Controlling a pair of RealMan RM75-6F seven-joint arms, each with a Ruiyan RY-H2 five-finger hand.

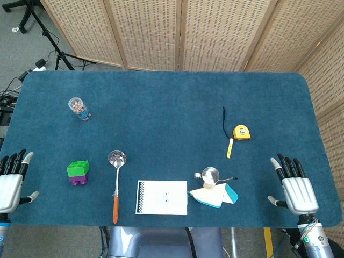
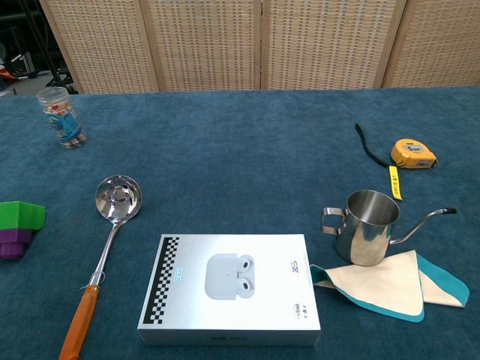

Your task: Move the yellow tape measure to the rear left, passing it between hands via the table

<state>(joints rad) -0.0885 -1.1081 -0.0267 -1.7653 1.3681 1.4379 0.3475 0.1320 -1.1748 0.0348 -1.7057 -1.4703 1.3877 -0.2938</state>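
Nearest the camera, two white-and-black robot hands hover above the front edge of a blue carpeted bench (image 1: 172, 102). One left robot hand (image 1: 12, 183) hovers above the front left corner and one right robot hand (image 1: 294, 185) above the front right corner; both are open, fingers extended, holding nothing. Neither shows in the chest view.

Just beyond the right robot hand, further back and slightly inward, sits one yellow tape measure (image 1: 241, 132) on the right side of the bench. A short length of yellow tape (image 2: 394, 182) sticks out towards the front, and a black wrist strap (image 2: 367, 145) trails towards the rear. Nothing lies between that robot hand and the tape measure.

Along the front centre stand one small steel pitcher (image 2: 367, 227) with a thin spout, resting on the edge of one folded cream and teal cloth (image 2: 397, 283). Beside it lies one white box (image 2: 229, 289) picturing wireless earbuds; its small print is too fine to read.

Towards the left lie one steel ladle (image 2: 114, 219) with an orange handle, and one green and purple block (image 1: 78, 172). At rear left stands one clear jar (image 1: 79, 108) with a blue printed label, unreadable.
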